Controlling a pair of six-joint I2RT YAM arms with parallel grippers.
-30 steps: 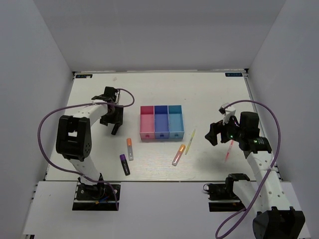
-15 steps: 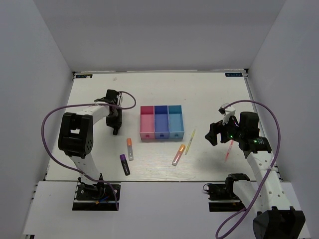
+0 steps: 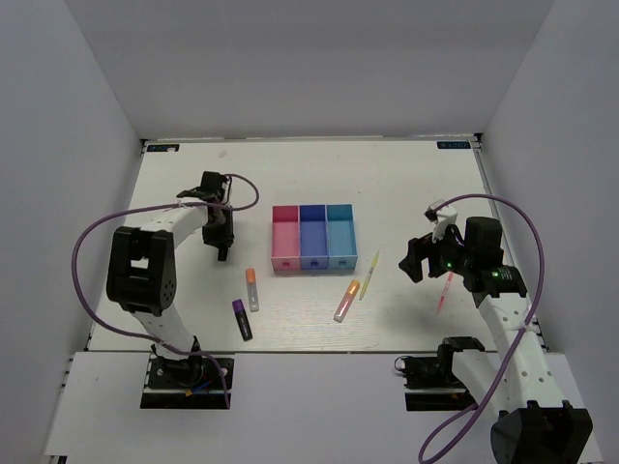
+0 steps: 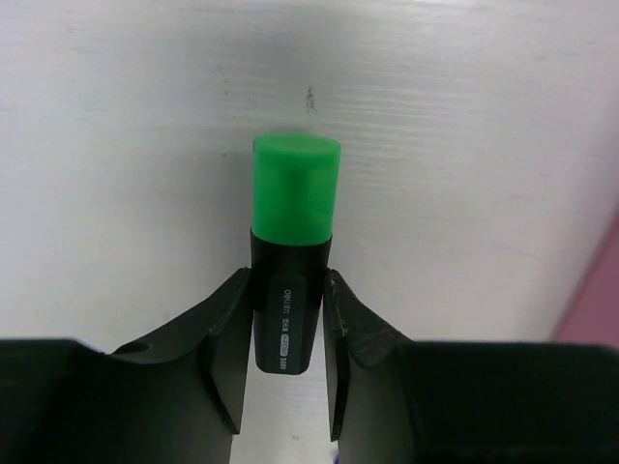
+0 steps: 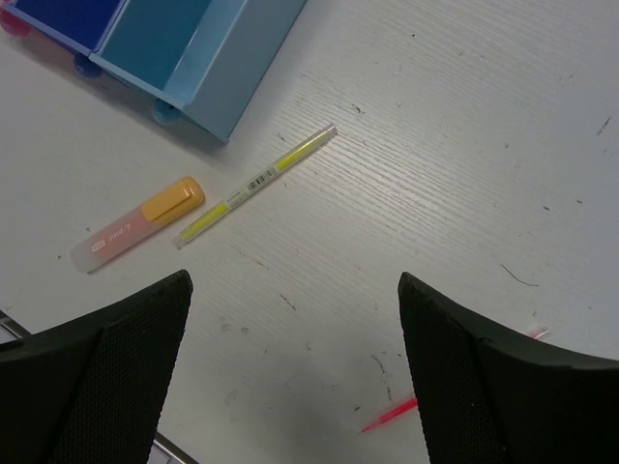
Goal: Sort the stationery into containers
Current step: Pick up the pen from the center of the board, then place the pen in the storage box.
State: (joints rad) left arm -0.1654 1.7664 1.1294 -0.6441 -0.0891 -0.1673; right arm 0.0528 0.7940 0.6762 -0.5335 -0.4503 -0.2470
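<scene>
My left gripper (image 3: 222,249) is shut on the green-capped dark marker (image 4: 290,261). Its fingers (image 4: 227,338) press both sides of the dark body, and the green cap (image 4: 295,188) points away. It is left of the pink bin (image 3: 286,237). The blue bin (image 3: 313,237) and teal bin (image 3: 341,237) join it in a row. My right gripper (image 3: 418,261) is open and empty in the right wrist view (image 5: 293,285), above bare table. An orange-tipped highlighter (image 5: 140,224), the yellow pen (image 5: 256,184) and the pink pen (image 5: 392,416) lie below it.
A second orange-tipped highlighter (image 3: 251,288) and the purple marker (image 3: 242,319) lie in front of the left gripper. The teal bin's corner (image 5: 184,48) shows at the top left of the right wrist view. White walls enclose the table on three sides.
The left wrist has turned and shifted slightly near the pink bin, with the marker between its fingers. The right arm has not moved.
</scene>
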